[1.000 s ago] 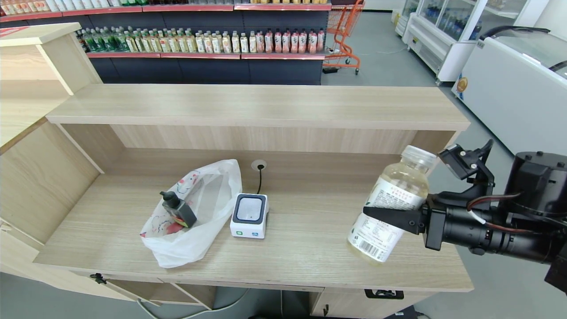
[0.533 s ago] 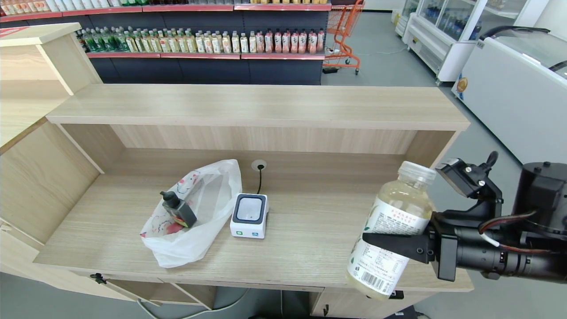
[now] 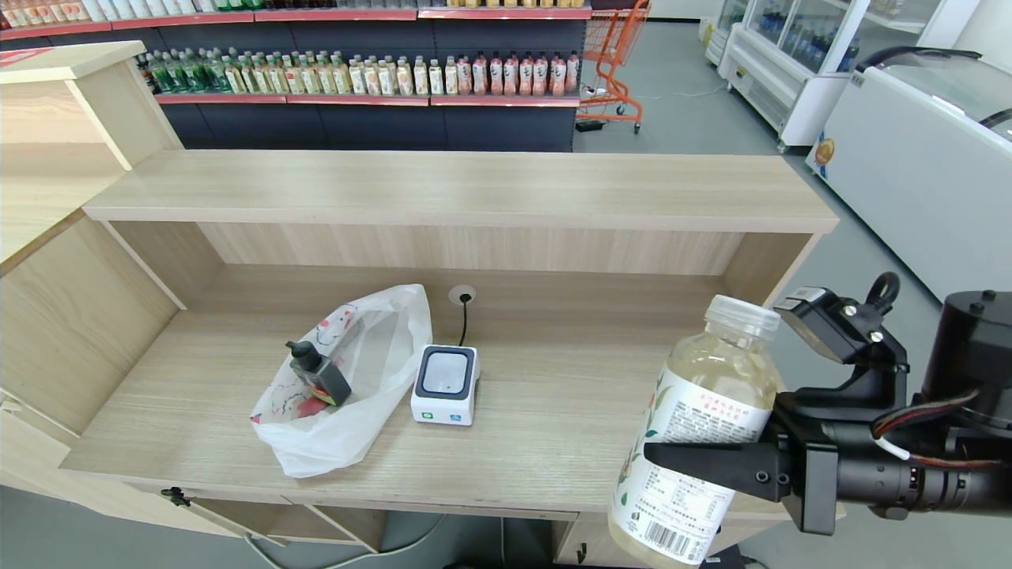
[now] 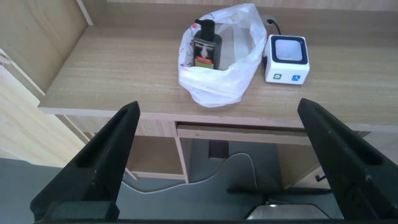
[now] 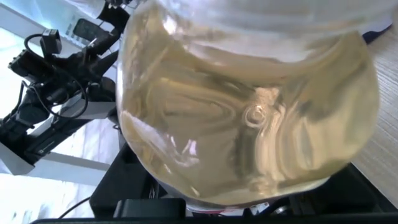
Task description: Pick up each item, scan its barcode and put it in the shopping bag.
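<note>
The drink bottle hangs past the front edge of the worktop, near its right front corner, so a slip here would probably send it to the floor rather than onto the wood. The bottle is smooth, round and looks nearly full, and any quick swing could let it twist in the grip. Its base appears high enough to clear the front edge on the way in. The barcode faces the robot, while the scanner, well apart near the middle of the worktop, has its window facing up, so a read would likely fail without turning the bottle.

The right gripper is clamped across the bottle's label, cap above and base below. The left gripper is spread wide off the front edge, facing the shopping bag.
</note>
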